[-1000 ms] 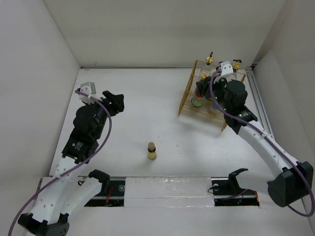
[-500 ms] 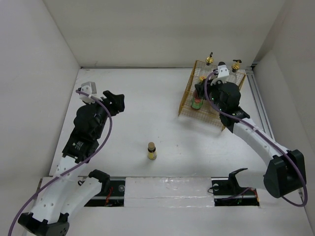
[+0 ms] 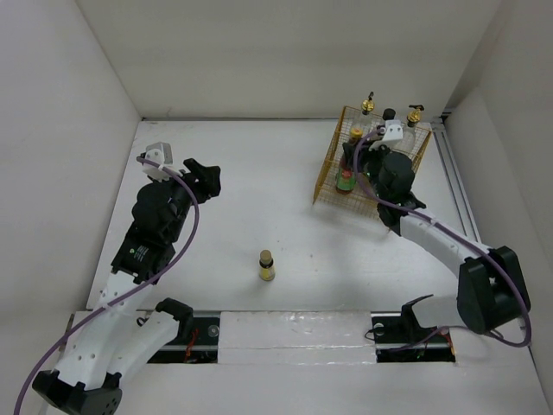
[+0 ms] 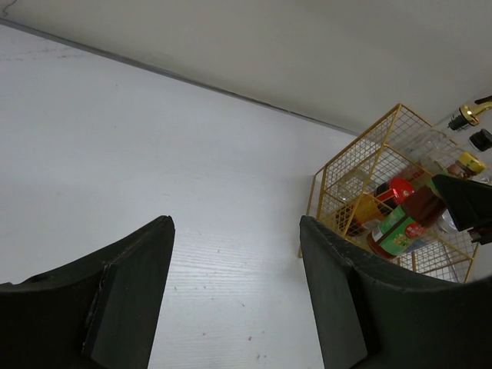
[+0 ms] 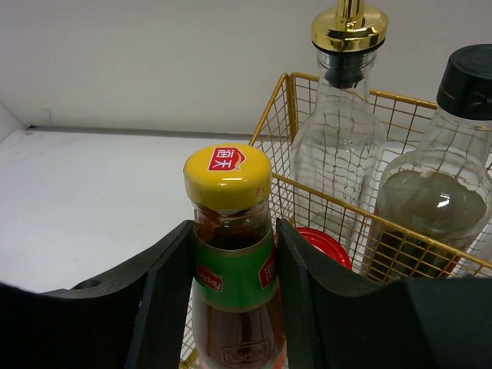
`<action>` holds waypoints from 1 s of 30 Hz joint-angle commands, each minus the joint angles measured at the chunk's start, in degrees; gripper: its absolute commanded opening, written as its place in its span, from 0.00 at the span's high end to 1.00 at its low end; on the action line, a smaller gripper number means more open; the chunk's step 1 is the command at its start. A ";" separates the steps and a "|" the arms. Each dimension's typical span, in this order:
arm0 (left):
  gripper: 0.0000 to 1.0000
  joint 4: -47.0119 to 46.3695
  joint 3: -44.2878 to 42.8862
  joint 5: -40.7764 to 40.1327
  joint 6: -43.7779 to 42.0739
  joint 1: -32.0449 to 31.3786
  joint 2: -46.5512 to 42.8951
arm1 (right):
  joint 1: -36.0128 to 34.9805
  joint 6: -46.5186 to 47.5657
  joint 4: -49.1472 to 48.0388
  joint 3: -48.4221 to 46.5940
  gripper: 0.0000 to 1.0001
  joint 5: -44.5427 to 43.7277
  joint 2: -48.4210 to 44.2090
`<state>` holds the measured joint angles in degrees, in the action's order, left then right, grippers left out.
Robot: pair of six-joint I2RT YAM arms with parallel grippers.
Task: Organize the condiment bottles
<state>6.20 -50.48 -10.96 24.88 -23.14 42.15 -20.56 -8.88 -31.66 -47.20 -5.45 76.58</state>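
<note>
Item: yellow-capped sauce bottle point(image 5: 231, 254), green label, dark contents. It is held upright over the 9 o'clock side of the gold wire basket point(image 3: 327, 173), in the desk's point(image 3: 259, 173) 2 o'clock corner; compartment unclear.

Grip: the right fingers point(image 5: 165, 292), partly closed, clamp its neck from both sides. The right arm point(image 3: 441, 242) reaches forward from 5 o'clock.

Behind it: gold-spouted clear bottle point(image 5: 338, 131), black-capped bottle point(image 5: 438, 200), red lid point(image 5: 327, 244) with its jar hidden.

Elsewhere: small yellow bottle point(image 3: 266, 266) stands alone at 6 o'clock. The left fingers point(image 4: 131, 284), part-open and empty, hang at 9 o'clock.

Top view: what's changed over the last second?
The right gripper, shut on the yellow-capped bottle, has edged left over the gold basket. The left gripper, open and empty, and the small bottle on the table stayed put.
</note>
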 commanded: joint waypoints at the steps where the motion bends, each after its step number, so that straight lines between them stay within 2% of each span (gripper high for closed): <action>1: 0.38 -2.42 -0.06 -0.11 -0.80 0.20 -0.75 | -1.59 -0.43 -8.76 -0.09 0.83 -4.03 1.11; 10: 0.38 -2.42 -0.06 -0.11 -0.80 0.20 -0.75 | -3.69 1.41 -11.22 -4.13 0.83 -7.99 1.73; 18: 0.38 -2.42 -0.06 -0.11 -0.80 0.20 -0.75 | -6.16 3.78 -18.34 -0.44 0.84 -13.36 1.12; 23: 0.38 -2.42 -0.06 -0.11 -0.80 0.20 -0.75 | -7.39 6.06 -19.05 -0.44 0.84 -13.88 0.59; 30: 0.38 -2.42 -0.06 -0.11 -0.80 0.20 -0.23 | -7.92 5.46 -21.25 4.57 0.84 -16.87 1.91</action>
<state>6.20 -50.48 -10.96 24.86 -23.14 42.15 -28.16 -3.68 -41.87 -42.68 -19.92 79.26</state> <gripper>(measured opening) 0.618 0.486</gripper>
